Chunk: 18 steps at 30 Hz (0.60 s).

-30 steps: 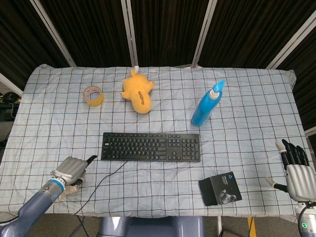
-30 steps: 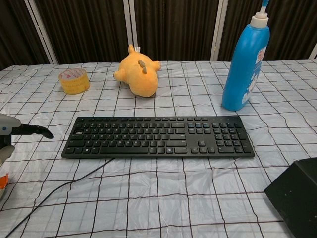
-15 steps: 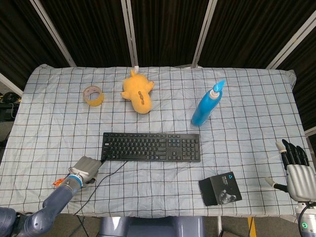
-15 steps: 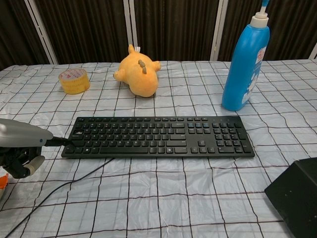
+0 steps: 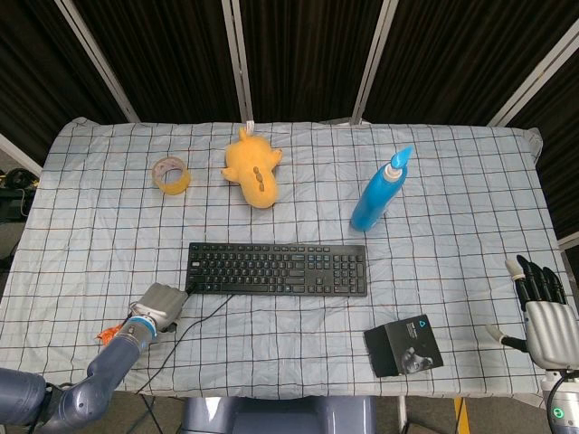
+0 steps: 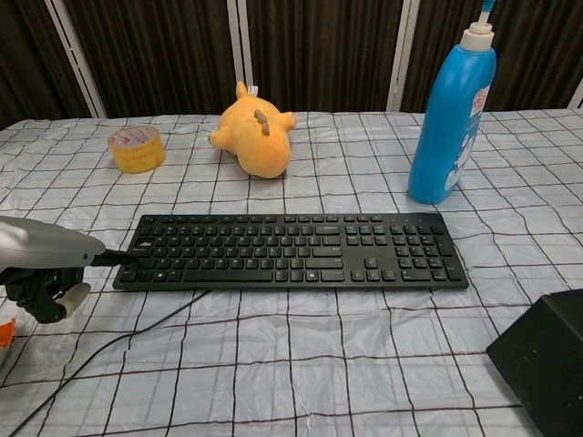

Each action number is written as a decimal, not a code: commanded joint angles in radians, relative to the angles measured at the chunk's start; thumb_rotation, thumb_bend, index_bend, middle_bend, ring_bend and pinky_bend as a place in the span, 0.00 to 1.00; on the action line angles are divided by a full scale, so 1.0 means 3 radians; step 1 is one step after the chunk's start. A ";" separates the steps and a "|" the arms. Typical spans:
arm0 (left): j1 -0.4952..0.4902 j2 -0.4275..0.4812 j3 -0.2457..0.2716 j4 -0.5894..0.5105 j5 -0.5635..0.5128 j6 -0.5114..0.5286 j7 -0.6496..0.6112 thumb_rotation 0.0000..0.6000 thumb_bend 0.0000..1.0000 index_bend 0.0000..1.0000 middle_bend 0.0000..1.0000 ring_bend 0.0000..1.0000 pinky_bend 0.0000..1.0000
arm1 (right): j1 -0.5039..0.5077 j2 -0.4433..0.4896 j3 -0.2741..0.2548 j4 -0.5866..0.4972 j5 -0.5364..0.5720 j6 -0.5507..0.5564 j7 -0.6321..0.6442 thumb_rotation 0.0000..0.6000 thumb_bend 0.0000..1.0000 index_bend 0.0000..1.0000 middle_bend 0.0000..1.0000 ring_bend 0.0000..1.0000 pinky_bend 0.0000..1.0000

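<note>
My left hand (image 5: pixel 161 303) lies low over the table by the front left corner of the black keyboard (image 5: pixel 277 268). Its fingers except the index are curled under with nothing in them. In the chest view the left hand (image 6: pixel 41 264) stretches its index finger toward the keyboard (image 6: pixel 290 249), reaching the left edge; I cannot tell if it touches. My right hand (image 5: pixel 545 312) hovers off the table's right edge, fingers straight and apart, holding nothing. It does not show in the chest view.
A yellow plush toy (image 5: pixel 253 170) and a tape roll (image 5: pixel 170 174) lie at the back left, a blue spray bottle (image 5: pixel 380 193) stands right of centre. A black box (image 5: pixel 403 344) sits front right. The keyboard's cable (image 5: pixel 194 325) trails to the front edge. A small orange object (image 5: pixel 107 334) lies front left.
My left hand has slid right and forward from the front left of the table to the keyboard's left corner, uncovering the orange object in the head view. The right hand has stayed still.
</note>
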 commanded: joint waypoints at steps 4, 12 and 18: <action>-0.0042 -0.0061 0.0014 0.0044 0.0000 -0.0012 -0.0050 1.00 0.79 0.00 0.82 0.71 0.51 | 0.0000 0.0001 0.0001 0.0000 0.0006 -0.0003 -0.0001 1.00 0.05 0.04 0.00 0.00 0.00; -0.0076 -0.0099 0.0053 0.0055 0.0014 0.0007 -0.0110 1.00 0.79 0.00 0.82 0.71 0.51 | 0.0000 0.0002 -0.0001 0.0001 0.0001 -0.0002 0.0003 1.00 0.06 0.04 0.00 0.00 0.00; -0.0127 -0.0110 0.0100 0.0057 -0.0046 -0.0007 -0.0110 1.00 0.79 0.00 0.82 0.71 0.51 | -0.0002 -0.0001 0.0000 0.0001 0.0003 0.0001 -0.0001 1.00 0.06 0.04 0.00 0.00 0.00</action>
